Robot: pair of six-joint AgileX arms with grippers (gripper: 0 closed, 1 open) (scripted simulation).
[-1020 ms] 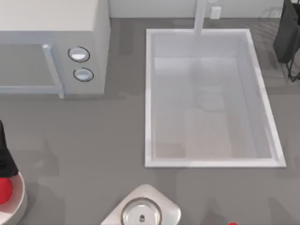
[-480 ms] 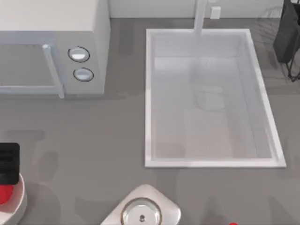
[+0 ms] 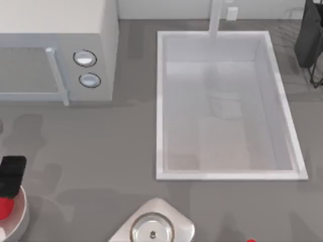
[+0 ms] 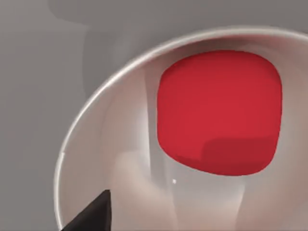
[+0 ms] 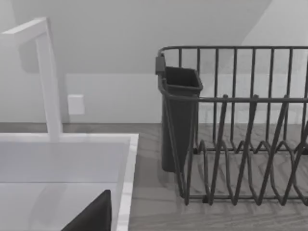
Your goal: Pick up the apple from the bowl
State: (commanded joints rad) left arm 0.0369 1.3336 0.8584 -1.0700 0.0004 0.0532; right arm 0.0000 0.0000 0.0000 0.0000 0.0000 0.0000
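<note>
The red apple (image 3: pixel 4 208) lies in the off-white bowl (image 3: pixel 20 216) at the table's front left corner. My left gripper (image 3: pixel 10 174), a black block, hangs over the bowl's far rim, just above the apple and partly covering it. In the left wrist view the apple (image 4: pixel 219 110) looms close inside the bowl (image 4: pixel 96 108), which curves around it. A dark part of my right gripper (image 5: pixel 92 219) shows in the right wrist view, up by the sink and the dish rack, far from the bowl.
A microwave (image 3: pixel 55 50) stands at the back left. A sink (image 3: pixel 227 106) with a faucet (image 5: pixel 45 72) takes the middle right, and a dark dish rack (image 5: pixel 240 125) stands beyond it. A silvery plate (image 3: pixel 156 227) sits at the front middle, with a red speck (image 3: pixel 251 241) to its right.
My left gripper has shifted a little to the right and settled over the bowl's far rim, covering more of the apple. The apple and bowl have not moved.
</note>
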